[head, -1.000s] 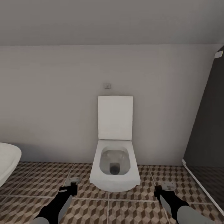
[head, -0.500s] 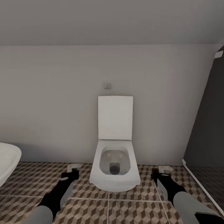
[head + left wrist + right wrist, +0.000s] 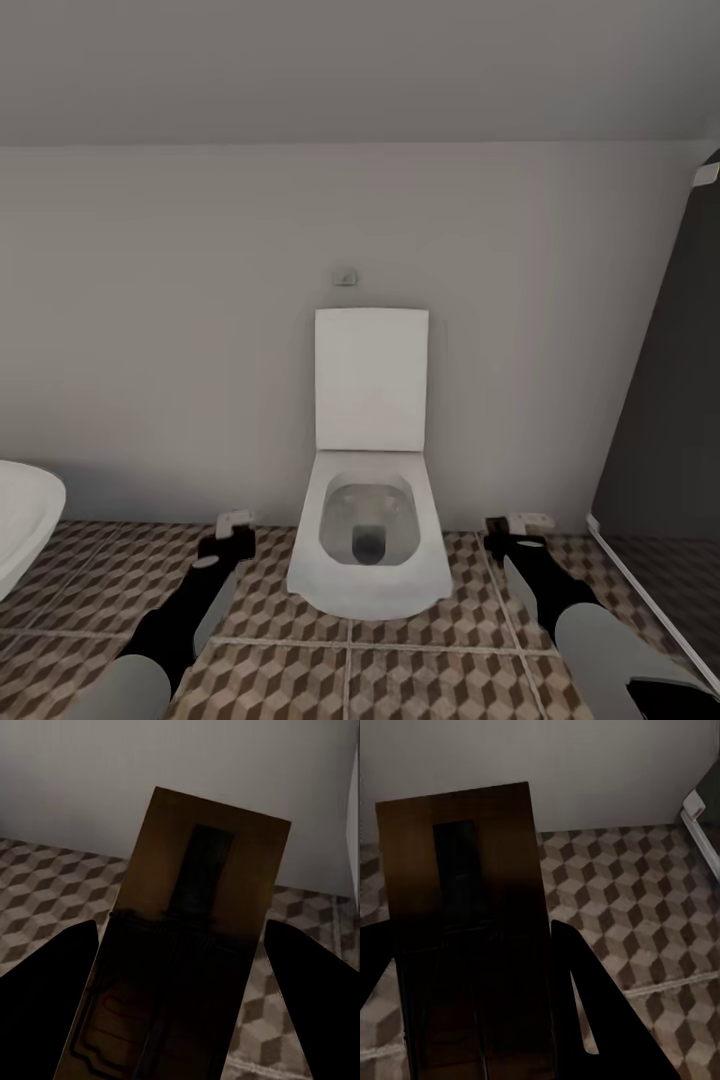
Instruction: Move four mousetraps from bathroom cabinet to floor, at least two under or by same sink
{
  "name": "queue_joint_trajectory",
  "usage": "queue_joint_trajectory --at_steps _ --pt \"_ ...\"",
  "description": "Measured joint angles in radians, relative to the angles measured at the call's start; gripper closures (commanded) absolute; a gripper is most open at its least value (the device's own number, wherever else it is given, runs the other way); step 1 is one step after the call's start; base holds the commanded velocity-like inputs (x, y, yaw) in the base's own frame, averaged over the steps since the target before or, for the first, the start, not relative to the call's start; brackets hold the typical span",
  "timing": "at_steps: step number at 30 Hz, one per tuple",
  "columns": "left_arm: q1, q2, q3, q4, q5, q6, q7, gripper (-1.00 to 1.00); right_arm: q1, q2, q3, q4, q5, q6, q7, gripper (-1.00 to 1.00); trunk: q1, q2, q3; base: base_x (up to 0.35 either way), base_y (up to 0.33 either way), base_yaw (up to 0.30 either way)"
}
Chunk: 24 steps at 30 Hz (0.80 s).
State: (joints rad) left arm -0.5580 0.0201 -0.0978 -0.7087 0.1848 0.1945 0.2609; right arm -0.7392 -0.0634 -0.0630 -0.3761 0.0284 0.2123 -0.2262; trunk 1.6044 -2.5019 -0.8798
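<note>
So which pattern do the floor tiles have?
Brown, beige and grey cubes on the floor tiles, clearest in the right wrist view.

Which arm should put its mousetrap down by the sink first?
Probably left: the left gripper holds a mousetrap on the sink's side; the right gripper is beyond the toilet.

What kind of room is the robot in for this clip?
A bathroom: a white toilet with its lid up against the wall, the edge of a white sink beside it, and a cube-patterned tiled floor.
</note>
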Motion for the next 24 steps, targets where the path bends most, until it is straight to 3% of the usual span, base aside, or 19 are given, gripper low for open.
queue_joint_trajectory --at_steps 12,24 --pt "0.0 0.0 0.002 -0.05 0.003 0.002 0.0 1.0 0.0 0.0 -0.002 -0.045 0.0 -0.001 0.0 1.0 0.0 0.0 0.0 0.264 0.0 0.0" --pt "0.0 0.0 0.001 -0.052 0.001 0.003 0.001 1.0 0.0 0.0 -0.001 -0.045 0.0 -0.001 -0.001 1.0 0.0 0.0 0.0 0.03 0.0 0.0"
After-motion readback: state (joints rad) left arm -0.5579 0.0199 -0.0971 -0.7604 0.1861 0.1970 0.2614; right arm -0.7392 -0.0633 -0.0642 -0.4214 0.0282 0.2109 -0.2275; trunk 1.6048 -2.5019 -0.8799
